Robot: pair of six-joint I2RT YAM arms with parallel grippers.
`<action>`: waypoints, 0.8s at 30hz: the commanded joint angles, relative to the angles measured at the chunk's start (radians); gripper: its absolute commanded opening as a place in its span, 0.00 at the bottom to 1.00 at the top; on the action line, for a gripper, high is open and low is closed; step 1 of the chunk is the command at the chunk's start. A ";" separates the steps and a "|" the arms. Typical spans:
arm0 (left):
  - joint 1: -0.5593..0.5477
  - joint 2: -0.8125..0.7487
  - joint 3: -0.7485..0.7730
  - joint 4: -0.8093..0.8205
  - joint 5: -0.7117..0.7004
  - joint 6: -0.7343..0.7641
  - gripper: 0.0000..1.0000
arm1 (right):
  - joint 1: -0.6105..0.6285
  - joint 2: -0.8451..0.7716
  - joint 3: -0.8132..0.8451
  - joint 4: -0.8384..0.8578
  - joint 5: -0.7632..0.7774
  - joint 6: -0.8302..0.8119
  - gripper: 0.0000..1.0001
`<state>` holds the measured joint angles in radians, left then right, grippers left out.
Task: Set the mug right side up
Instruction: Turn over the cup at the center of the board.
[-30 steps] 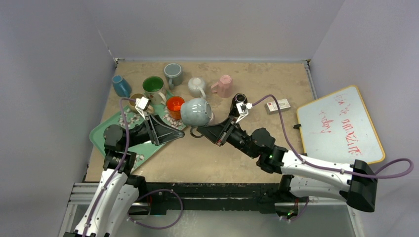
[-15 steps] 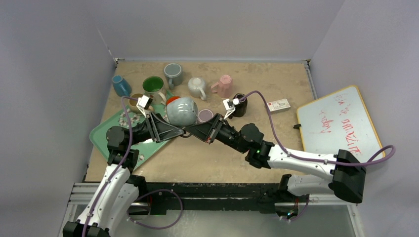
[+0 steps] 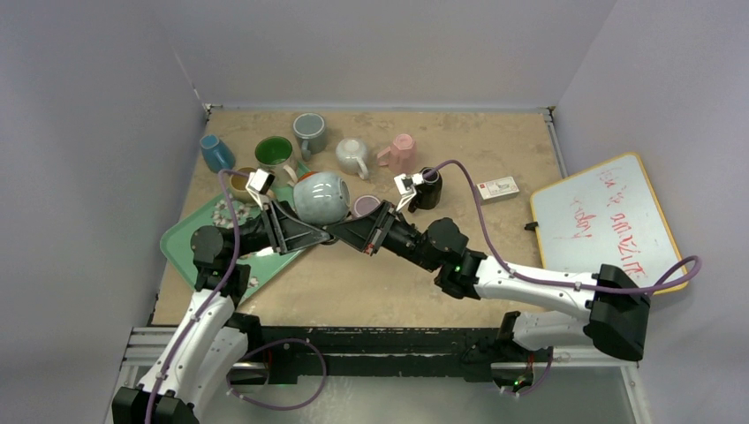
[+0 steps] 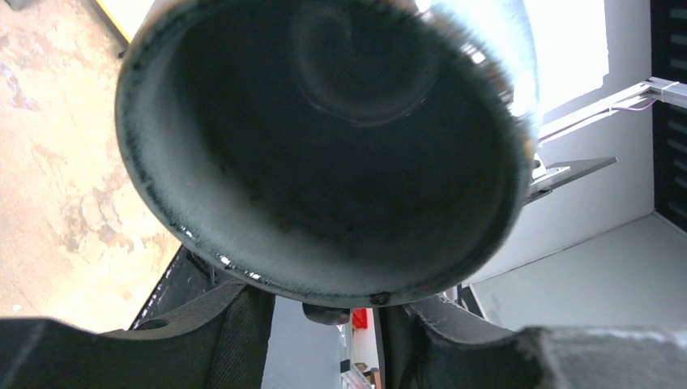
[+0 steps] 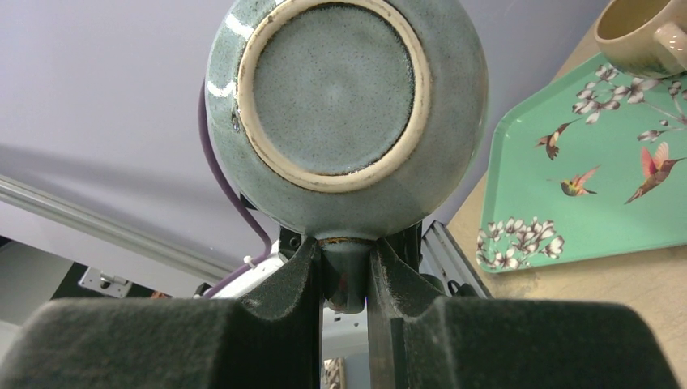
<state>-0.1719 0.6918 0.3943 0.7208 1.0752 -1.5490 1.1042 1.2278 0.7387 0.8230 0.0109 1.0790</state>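
- The right hand pinches the handle of the mug between its pressed-together fingers.
- The mug is off the counter, just above those fingers. It lies on its side with its bare foot ring turned toward that hand.
- The left hand is spread, its two fingers apart just below the mug's rim. I cannot tell whether they touch the mug.
- The mug's mouth faces the left hand, and its dark inside holds nothing.
- Beyond the right hand's fingers lies a green tray printed with birds. A tan cup sits mouth up at its far edge, and its contents cannot be made out.
- A purple cup stands mouth up just beside the right hand.
- A black cup stands near the same hand.
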 commanded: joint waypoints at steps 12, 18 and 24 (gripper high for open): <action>-0.032 0.045 -0.011 0.096 0.026 0.006 0.36 | 0.000 0.016 0.088 0.210 -0.055 0.028 0.00; -0.034 0.045 -0.006 0.111 0.024 -0.006 0.29 | 0.000 0.027 0.057 0.247 -0.101 0.034 0.00; -0.035 0.028 -0.006 0.113 0.021 -0.006 0.02 | 0.001 0.033 0.002 0.287 -0.166 0.032 0.00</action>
<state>-0.2028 0.7280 0.3809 0.7990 1.1049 -1.5658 1.0901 1.2766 0.7303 0.8959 -0.0380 1.1015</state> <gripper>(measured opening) 0.156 0.212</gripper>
